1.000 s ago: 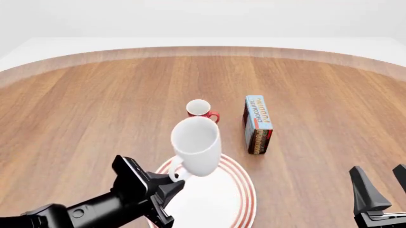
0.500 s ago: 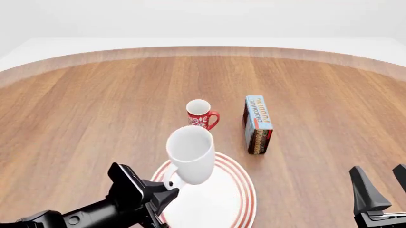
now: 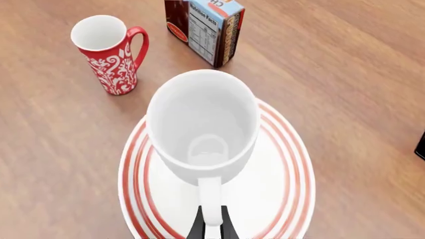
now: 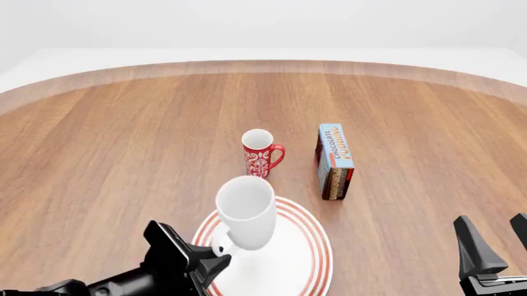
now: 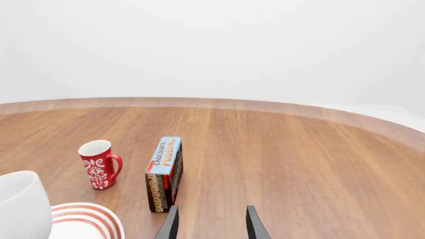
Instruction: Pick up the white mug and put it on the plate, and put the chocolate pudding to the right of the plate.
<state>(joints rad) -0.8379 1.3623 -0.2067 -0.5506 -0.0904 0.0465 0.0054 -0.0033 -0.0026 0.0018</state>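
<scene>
The white mug (image 4: 245, 211) hangs tilted over the red-ringed plate (image 4: 303, 246), with my left gripper (image 4: 219, 252) shut on its handle. I cannot tell whether its base touches the plate. In the left wrist view the mug (image 3: 202, 124) opens toward the camera above the plate (image 3: 285, 174), and the left gripper (image 3: 212, 228) pinches the handle. The chocolate pudding (image 4: 335, 161) lies on the table beyond the plate's far right rim, also seen from the right wrist (image 5: 164, 174). My right gripper (image 4: 497, 242) is open at the near right, holding nothing (image 5: 211, 225).
A slim red mug (image 4: 259, 152) with a white pattern stands upright just behind the plate, left of the pudding carton; it appears too in the left wrist view (image 3: 109, 55) and the right wrist view (image 5: 99, 164). The wooden table (image 4: 123, 135) curves away at the far edge.
The left gripper has lowered the white mug toward the plate and drawn it nearer to me. The red mug behind it is now uncovered. The right arm has not moved.
</scene>
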